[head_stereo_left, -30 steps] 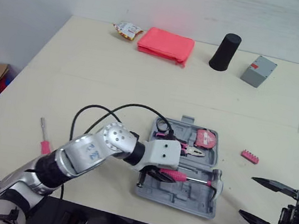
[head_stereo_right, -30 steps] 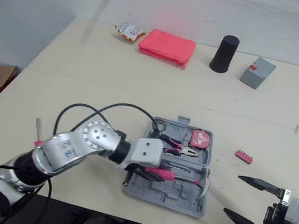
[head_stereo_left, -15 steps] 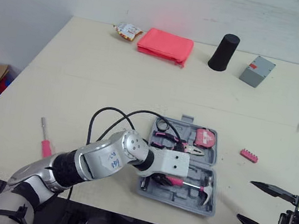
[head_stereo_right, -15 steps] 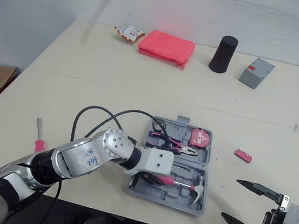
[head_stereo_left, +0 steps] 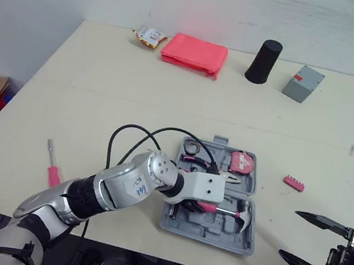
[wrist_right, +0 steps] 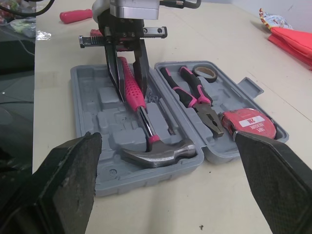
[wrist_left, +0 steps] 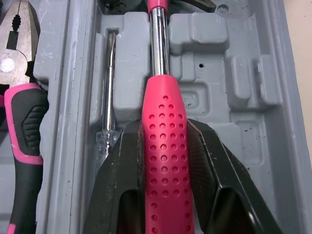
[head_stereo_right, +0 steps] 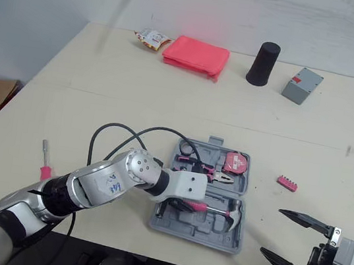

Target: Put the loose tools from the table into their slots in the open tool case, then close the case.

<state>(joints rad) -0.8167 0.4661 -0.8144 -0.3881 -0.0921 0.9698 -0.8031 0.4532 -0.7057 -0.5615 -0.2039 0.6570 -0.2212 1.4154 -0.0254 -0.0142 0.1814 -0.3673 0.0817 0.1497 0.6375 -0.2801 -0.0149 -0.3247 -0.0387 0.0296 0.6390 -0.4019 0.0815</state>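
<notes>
The left gripper [wrist_left: 165, 141] is clamped on the pink handle of the hammer [wrist_right: 139, 105], one black finger pressed against each side of the grip. The hammer lies over the near half of the open grey case [head_stereo_left: 202, 231]. Its steel shaft runs along the moulded channel, and its head points to 3 o'clock from the gripper, resting at the tray's right end. Whether the handle is pressed fully into its slot cannot be told.

A slim screwdriver [wrist_left: 109, 87] sits in the groove just beside the hammer's shaft. In the far half of the case, at 12 o'clock from the gripper, are the pliers [head_stereo_left: 214, 171], with a tape measure [head_stereo_left: 244, 162] at their 2 o'clock and a roll of tape [head_stereo_left: 192, 147] at their 10 o'clock.

The case sits near the table's 6 o'clock edge. A loose red screwdriver [head_stereo_left: 54, 166] lies on the table at 9 o'clock from the case, well apart from it. A pink bit holder [head_stereo_left: 294, 183] lies at 2 o'clock from the case.

The right gripper [head_stereo_left: 288, 232] hangs at 4 o'clock from the case with its fingers spread wide and nothing between them.

Along the far edge are a pink pouch [head_stereo_left: 194, 52] at 11 o'clock, a black cylinder [head_stereo_left: 265, 52] at 12 o'clock and a grey box [head_stereo_left: 302, 82] at 1 o'clock.
</notes>
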